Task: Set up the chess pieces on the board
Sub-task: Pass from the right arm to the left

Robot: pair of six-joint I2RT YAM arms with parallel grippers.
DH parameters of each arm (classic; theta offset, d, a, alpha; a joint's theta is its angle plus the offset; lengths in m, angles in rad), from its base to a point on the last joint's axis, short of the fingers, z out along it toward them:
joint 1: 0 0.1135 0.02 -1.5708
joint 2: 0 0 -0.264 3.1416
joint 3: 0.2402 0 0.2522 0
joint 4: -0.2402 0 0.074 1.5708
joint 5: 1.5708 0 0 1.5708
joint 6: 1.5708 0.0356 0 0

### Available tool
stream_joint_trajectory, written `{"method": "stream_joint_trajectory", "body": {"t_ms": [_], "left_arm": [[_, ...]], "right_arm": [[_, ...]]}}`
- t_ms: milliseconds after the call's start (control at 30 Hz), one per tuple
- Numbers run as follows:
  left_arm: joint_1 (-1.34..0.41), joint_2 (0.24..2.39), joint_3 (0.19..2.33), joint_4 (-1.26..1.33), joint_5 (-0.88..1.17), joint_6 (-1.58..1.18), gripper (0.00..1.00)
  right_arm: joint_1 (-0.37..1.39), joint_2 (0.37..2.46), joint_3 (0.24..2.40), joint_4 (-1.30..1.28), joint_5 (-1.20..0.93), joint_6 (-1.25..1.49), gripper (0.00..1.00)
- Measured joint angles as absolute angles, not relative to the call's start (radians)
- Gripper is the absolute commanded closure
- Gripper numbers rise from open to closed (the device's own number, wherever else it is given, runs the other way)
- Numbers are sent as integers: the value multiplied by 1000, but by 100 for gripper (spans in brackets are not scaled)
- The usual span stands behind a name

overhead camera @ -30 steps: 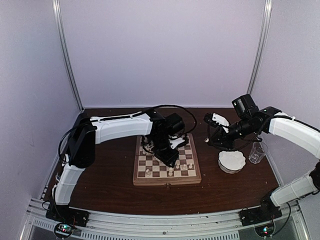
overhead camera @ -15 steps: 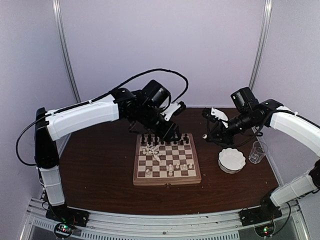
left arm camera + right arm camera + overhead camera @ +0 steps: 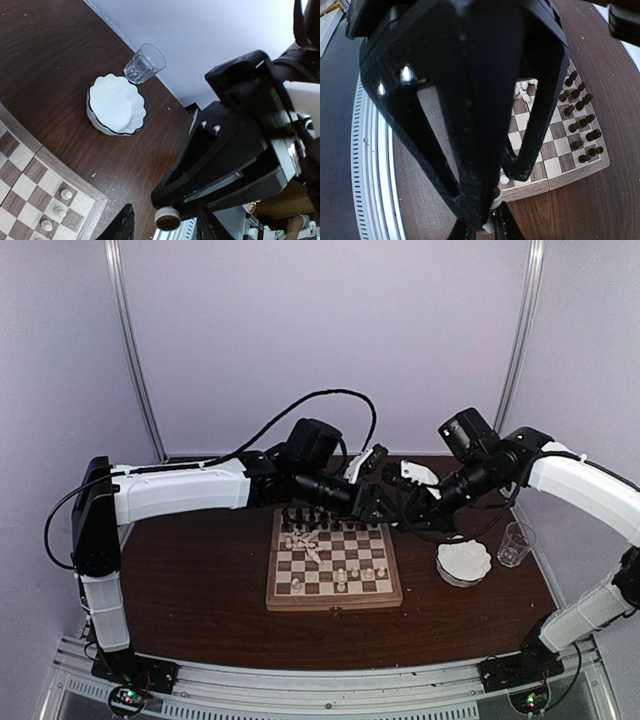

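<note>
Right end effector clamped on a cream piece; left end effector apart around it, board's 1 o'clock; handover I reckon, left closes next

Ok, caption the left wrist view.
Right gripper holds a cream chess piece; white bowl, glass and board corner behind.

Wooden board, grained wood table, glossy white bowl, clear glass cup and smooth cream chess piece.

The left arm and right arm: white shells, black joints, black fingers.
</note>
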State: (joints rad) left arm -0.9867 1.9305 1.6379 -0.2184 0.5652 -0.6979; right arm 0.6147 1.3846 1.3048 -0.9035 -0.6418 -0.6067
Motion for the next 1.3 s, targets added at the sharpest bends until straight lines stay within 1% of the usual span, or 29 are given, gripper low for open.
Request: {"method": "stream_joint_trajectory", "body": {"t_ms": [67, 267, 333, 400, 567, 800, 1300], "left_arm": [[-987, 1937, 1636, -176, 593, -734, 62], [-986, 1941, 1636, -123, 637, -785, 70], [-986, 1942, 1636, -120, 643, -792, 67], [-986, 1943, 1636, -120, 646, -795, 61], [-986, 1943, 1635, -144, 636, -803, 59], [-986, 1943, 1619, -152, 629, -830, 68], [-985, 1958, 1608, -127, 649, -873, 89]], "right_arm": [[625, 1385, 1308, -908, -630, -607, 92], [644, 1385, 1308, -915, -610, -607, 92], [645, 1385, 1308, -916, -605, -607, 92], [645, 1385, 1308, -917, -602, -607, 92], [646, 1385, 1308, -916, -593, -607, 92], [646, 1384, 1308, -916, -579, -607, 92], [645, 1371, 1308, -918, -553, -605, 92]]}}
